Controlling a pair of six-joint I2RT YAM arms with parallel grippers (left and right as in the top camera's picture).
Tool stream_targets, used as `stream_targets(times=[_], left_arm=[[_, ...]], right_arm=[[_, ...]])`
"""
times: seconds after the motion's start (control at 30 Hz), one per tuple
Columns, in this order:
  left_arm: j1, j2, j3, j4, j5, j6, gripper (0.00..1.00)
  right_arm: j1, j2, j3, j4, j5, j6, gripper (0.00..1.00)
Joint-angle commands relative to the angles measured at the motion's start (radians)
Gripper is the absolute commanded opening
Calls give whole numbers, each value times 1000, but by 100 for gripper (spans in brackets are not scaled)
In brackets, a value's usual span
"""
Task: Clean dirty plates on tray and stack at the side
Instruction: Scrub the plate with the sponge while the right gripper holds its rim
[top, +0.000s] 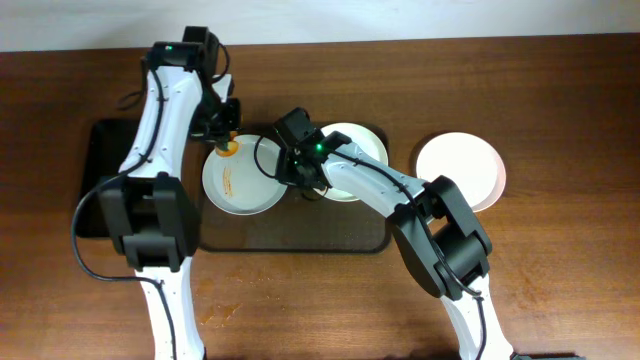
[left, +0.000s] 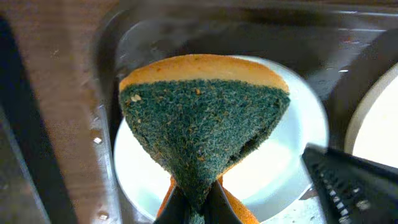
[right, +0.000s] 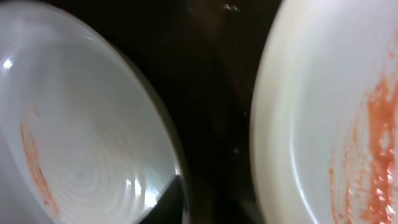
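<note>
While the left gripper hangs over the left part of the tray, its fingers pinch a sponge. The green scouring face is turned to the wrist camera and the orange backing lies behind it. The sponge is above the rim of a white plate lying on the tray's left half. Beside it on the tray lies another white plate, partly covered by the right arm. The right gripper sits low between these two plates, and whether its jaws are spread or pressed together cannot be told. Its wrist view shows orange-brown streaks on both plates. A third white plate rests on the table, right of the tray. A smaller black tray lies at the left.
</note>
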Motion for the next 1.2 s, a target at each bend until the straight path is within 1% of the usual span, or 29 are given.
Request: stream_targets(times=[0.0,0.1,0.17,0.3,0.43,0.57,0.73,0.83,0.87,0.93,1.0,1.1,1.13,1.17], left_arm=[[29,3,3,-16,-3,-27,1],[28,3,3,-20,-4,-27,1],[31,5,2,-31,-3,-35,1],[22,32,-3,-46,-5,-35,1],[17,53,-106,56,-18,-28,1],[10,53,-220,130,-14,30,1],[-29,53,-373,258,-14,74,1],[-49,53,-425,272,-12,79,1],[-57,53,-432,274,-2,95,1],[-77,53,-434,278,134,243,1],[-92,53,-434,287,224,319,1],[-93,53,-434,331,218,317,1],[-90,53,-434,352,194,285,1],[-85,53,-434,376,132,211,1]], right_arm=[[-8,19,3,34,23,-5,6],[-8,19,3,25,22,-5,4],[-13,19,3,-20,16,-4,4],[-52,19,3,-43,-70,-2,4],[-65,19,3,-50,-91,-14,4],[-65,19,3,-42,-92,-22,4],[-65,19,3,-35,-99,-30,4],[-64,19,3,-35,-103,-37,4],[-64,19,3,-35,-103,-37,4],[-64,19,3,-34,-107,-36,4],[-62,19,3,-29,-107,-36,4],[-58,19,3,-28,-107,-40,4],[-58,19,3,-28,-107,-40,4],[-58,19,3,-27,-106,-40,4]])
